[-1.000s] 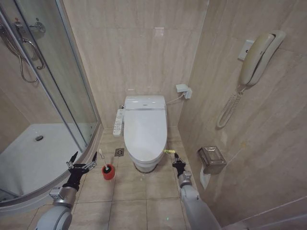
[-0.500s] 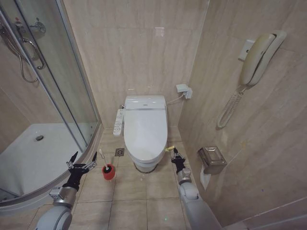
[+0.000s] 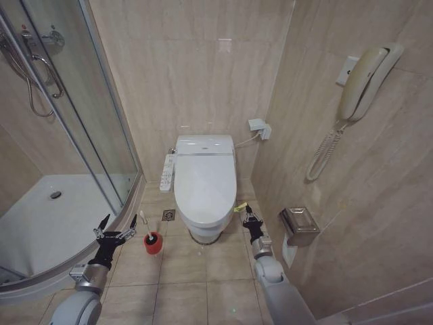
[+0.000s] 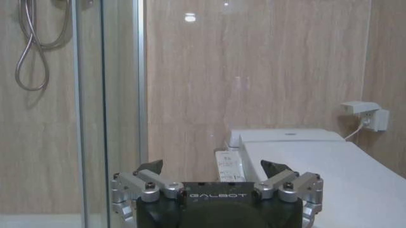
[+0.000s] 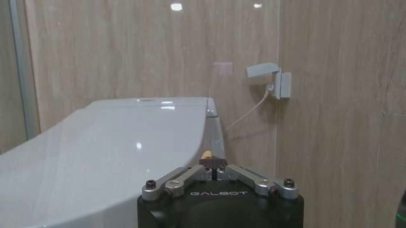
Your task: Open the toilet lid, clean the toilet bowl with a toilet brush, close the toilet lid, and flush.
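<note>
The toilet lid [image 3: 204, 179] lies shut over the toilet bowl [image 3: 204, 234], glossy white, and also shows as toilet lid [image 5: 108, 142] and toilet lid [image 4: 330, 166]. Its green-yellow strap [image 3: 240, 206] sticks out at the front right edge. My right gripper [image 3: 249, 217] is at that edge, shut on the strap; the right wrist view has the right gripper [image 5: 214, 166] with a tan strap end [image 5: 206, 154] pinched at its tips. The toilet brush [image 3: 144, 222] stands in its red holder [image 3: 153, 242] left of the bowl. My left gripper [image 3: 116, 227] hangs open beside it, holding nothing, and appears as left gripper [image 4: 214, 168].
A curved shower tray [image 3: 40, 223] and glass door [image 3: 81, 115] close off the left. A long button panel [image 3: 166, 172] hangs at the bowl's left. A floor drain [image 3: 168, 214], a paper holder [image 3: 298, 227], a wall phone [image 3: 365, 81] and a socket [image 3: 259, 127] are nearby.
My right gripper has crept up at the toilet's right front edge with the strap end. The lid still lies flat. The left arm has not moved.
</note>
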